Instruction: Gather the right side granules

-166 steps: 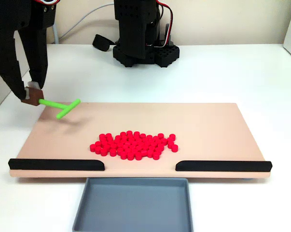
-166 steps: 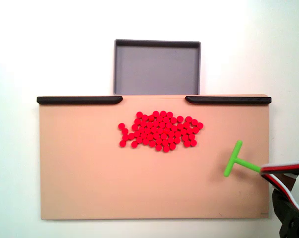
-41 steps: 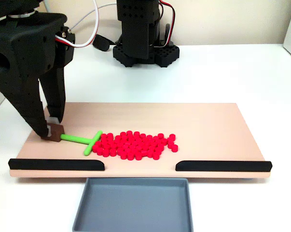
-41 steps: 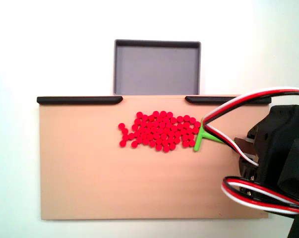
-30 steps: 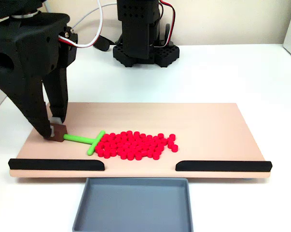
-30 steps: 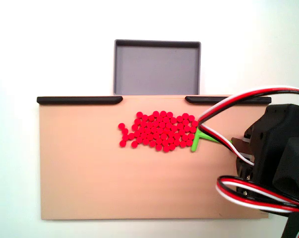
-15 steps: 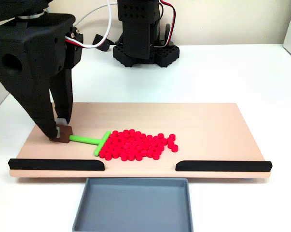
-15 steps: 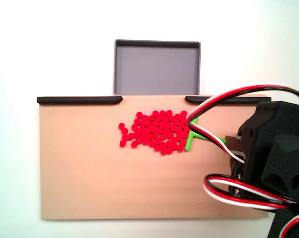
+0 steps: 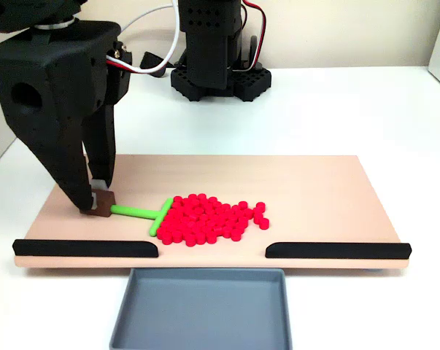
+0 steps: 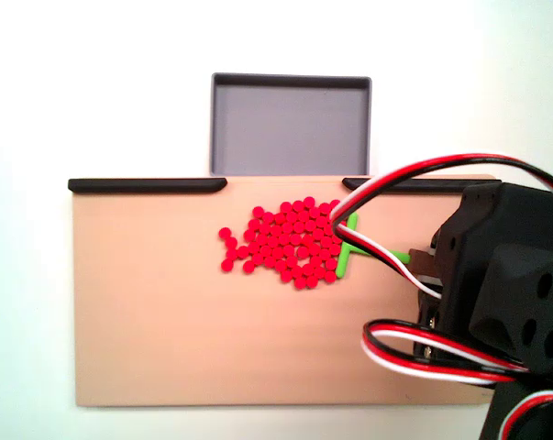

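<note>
On the board [image 9: 314,189] you have the granules [image 9: 209,217] heaped near its middle; in a fixed view the T-shaped tool [image 9: 143,213] touches their left edge, the tray [image 9: 199,310] sits before the board, the arm's base [image 9: 216,76] behind.

Matte black plastic arm [image 9: 55,95], chunky housing with round holes; red, white, black cables [image 10: 414,344]; perforated black base [image 9: 218,76]; brown-tipped tool [image 9: 97,203].
</note>
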